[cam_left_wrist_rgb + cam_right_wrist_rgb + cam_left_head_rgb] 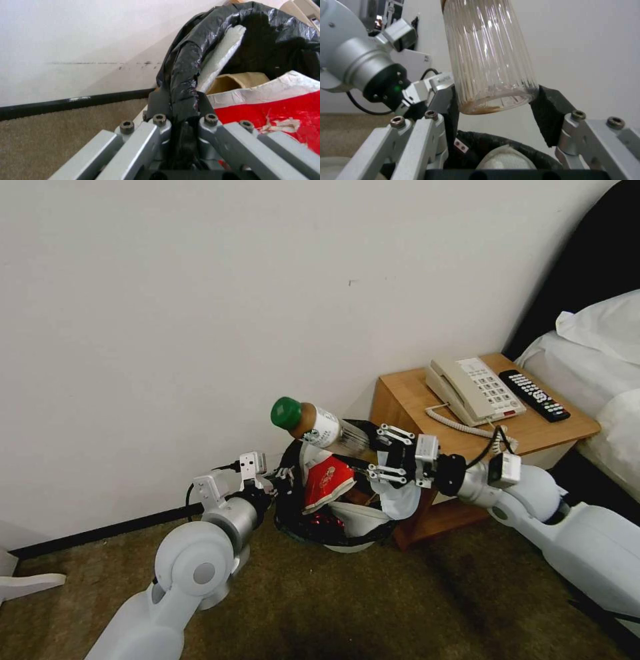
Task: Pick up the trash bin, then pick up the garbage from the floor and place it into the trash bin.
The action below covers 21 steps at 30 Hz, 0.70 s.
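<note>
My left tool (181, 117) pinches the bag-lined rim of the trash bin (333, 527), holding it tilted off the floor (347, 600) as a catch, while my right tool (385, 453) grips the clear bottle (320, 428) by its base just above the bin's mouth, ready to drop.

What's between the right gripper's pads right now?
The clear bottle's base sits between the right gripper's black pads, above the trash bin. The right wrist view shows it best.
</note>
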### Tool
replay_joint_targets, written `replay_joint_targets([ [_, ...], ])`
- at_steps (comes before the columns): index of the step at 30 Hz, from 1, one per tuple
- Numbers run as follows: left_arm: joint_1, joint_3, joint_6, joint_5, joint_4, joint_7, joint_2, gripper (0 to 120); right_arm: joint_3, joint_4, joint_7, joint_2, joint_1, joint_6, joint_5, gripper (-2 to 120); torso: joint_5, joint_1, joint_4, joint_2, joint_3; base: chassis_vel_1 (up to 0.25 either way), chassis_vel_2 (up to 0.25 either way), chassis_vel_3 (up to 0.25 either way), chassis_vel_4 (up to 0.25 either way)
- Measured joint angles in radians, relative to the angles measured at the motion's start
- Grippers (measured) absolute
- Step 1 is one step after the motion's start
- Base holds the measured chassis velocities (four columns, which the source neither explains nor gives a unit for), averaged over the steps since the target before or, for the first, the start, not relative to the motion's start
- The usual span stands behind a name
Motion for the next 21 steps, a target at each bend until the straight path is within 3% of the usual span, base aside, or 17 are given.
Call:
replay_joint_targets([
  [21, -0.011, -0.008, -0.001, -0.005, 0.020, 0.010, -0.002, 4, 0.023, -0.034, -0.023, -0.021, -0.054, 0.022, -0.019, 45, 0.0000, 0.000, -0.0002, 0.000, 0.000, 0.000, 0.000, 0.000, 0.000],
])
